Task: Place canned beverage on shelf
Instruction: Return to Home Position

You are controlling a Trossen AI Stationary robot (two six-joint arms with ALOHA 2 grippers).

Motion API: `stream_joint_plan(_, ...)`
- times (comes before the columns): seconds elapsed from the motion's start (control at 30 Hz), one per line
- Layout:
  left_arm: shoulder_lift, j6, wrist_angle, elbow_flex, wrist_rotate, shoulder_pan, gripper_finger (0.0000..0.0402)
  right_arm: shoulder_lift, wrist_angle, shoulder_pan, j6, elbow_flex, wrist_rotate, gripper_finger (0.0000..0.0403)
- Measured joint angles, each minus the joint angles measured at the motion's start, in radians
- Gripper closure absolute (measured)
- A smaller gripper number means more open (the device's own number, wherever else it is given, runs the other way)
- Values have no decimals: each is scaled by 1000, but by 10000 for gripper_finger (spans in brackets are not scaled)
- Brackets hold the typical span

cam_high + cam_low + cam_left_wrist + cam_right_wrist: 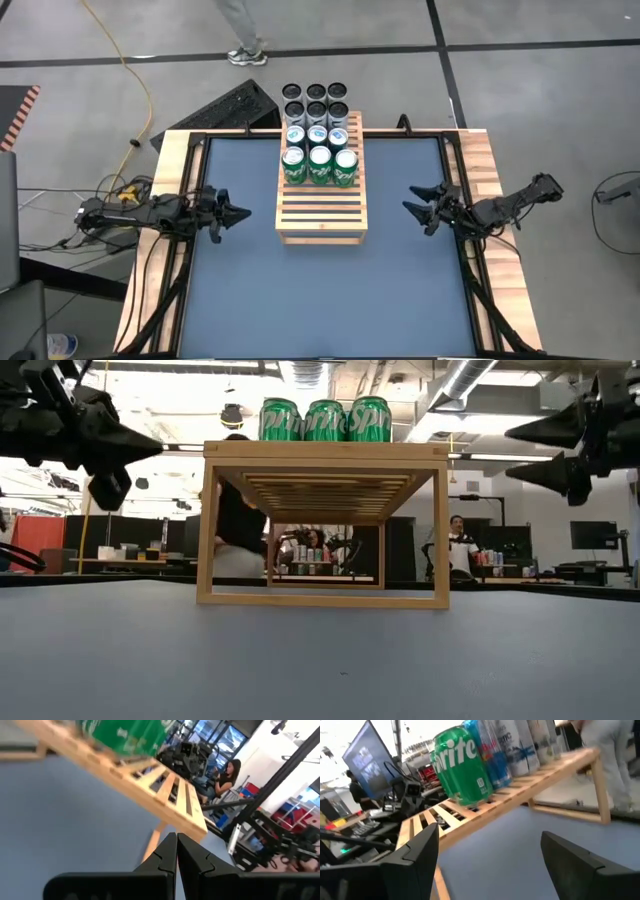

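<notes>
High view, starting from the near edge: the blue counter (320,300) has nothing standing on it, and the near half of the shelf (322,215) is just open slats. Going back from there, three green cans (320,166) stand in a tight row across the slats. A row of blue cans (319,136) sits right behind them, and dark-topped cans (316,101) are at the far end. It's hard to tell whether that last bunch is fully on the slats or just past them.

No can is loose on the counter and neither arm is carrying one, so the placing looks pretty much done. All that seems left is parking the arms.

As for pose, the left gripper (240,212) hangs over the counter off the shelf's left side, well apart from it and pointing in. Its fingers (167,852) are pressed together on nothing. The right gripper (411,199) mirrors it on the other side, with its fingers (422,850) spread wide and empty. In the low view both sit roughly level with the shelf's top.
</notes>
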Motion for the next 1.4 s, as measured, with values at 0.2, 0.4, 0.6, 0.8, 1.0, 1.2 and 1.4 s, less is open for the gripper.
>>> stream_joint_plan(0.2, 1, -27, -18, -1, 80, 0, 402, 2, -22, 0, 38, 0, 1, 101)
stream_joint_plan(0.4, 1, -3, -28, -2, 129, 0, 402, 2, -25, 0, -137, 0, 1, 101)
stream_joint_plan(0.6, 1, 3, -29, -2, 129, 0, 402, 2, -28, 0, -226, 0, 0, 101)
stream_joint_plan(0.8, 1, 4, -29, -2, 129, 0, 402, 2, -28, 0, -230, 0, -1, 101)
stream_joint_plan(1.0, 1, 5, -29, -3, 129, 0, 402, 2, -29, 0, -230, -1, -1, 101)
stream_joint_plan(1.2, 1, 18, -29, -3, 129, 0, 402, 2, -29, 0, -230, -1, -1, 101)
stream_joint_plan(1.4, 1, 24, -29, -3, 129, 0, 402, 2, -29, 0, -230, -1, -2, 101)
